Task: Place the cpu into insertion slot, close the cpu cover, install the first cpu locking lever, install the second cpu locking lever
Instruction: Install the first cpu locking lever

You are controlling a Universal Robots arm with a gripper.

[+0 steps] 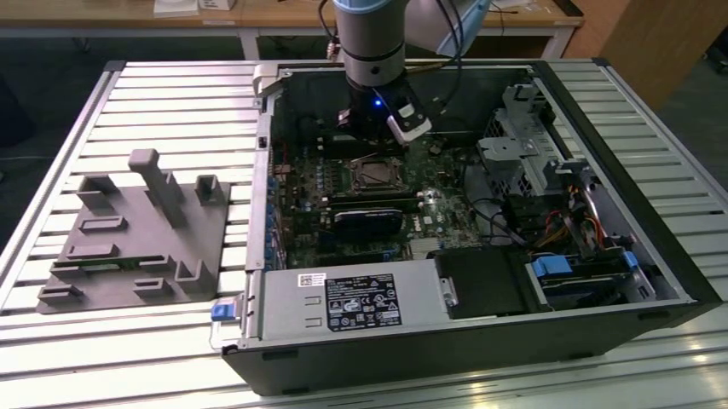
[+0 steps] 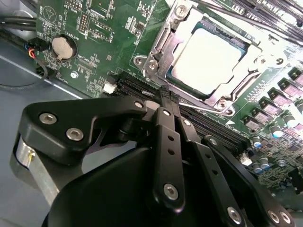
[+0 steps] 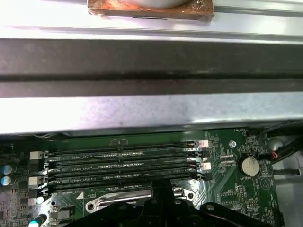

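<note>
Black jaws are seen pressed shut, tip to tip, with nothing visibly held between them, close over the memory slots point(image 2: 128, 85) beside the insertion slot point(image 1: 351, 177). The cpu point(image 2: 208, 56) is seated in that slot, and the cpu cover point(image 2: 158, 45) is laid down around it, the silver top showing through its window. The open computer case point(image 1: 637, 256) is carried on a slatted surface point(image 1: 170, 94).

Dull silver-grey metal top on the cpu point(image 2: 208, 56), bright silvery metal cpu cover point(image 2: 161, 47), glossy green motherboard point(image 2: 94, 42), smooth satin-black end effector point(image 2: 166, 97) with shiny screws point(image 2: 170, 191), ribbed pale metal table point(image 1: 170, 94), matt grey plastic fixture point(image 1: 125, 247), black painted metal computer case point(image 1: 455, 358)
</note>
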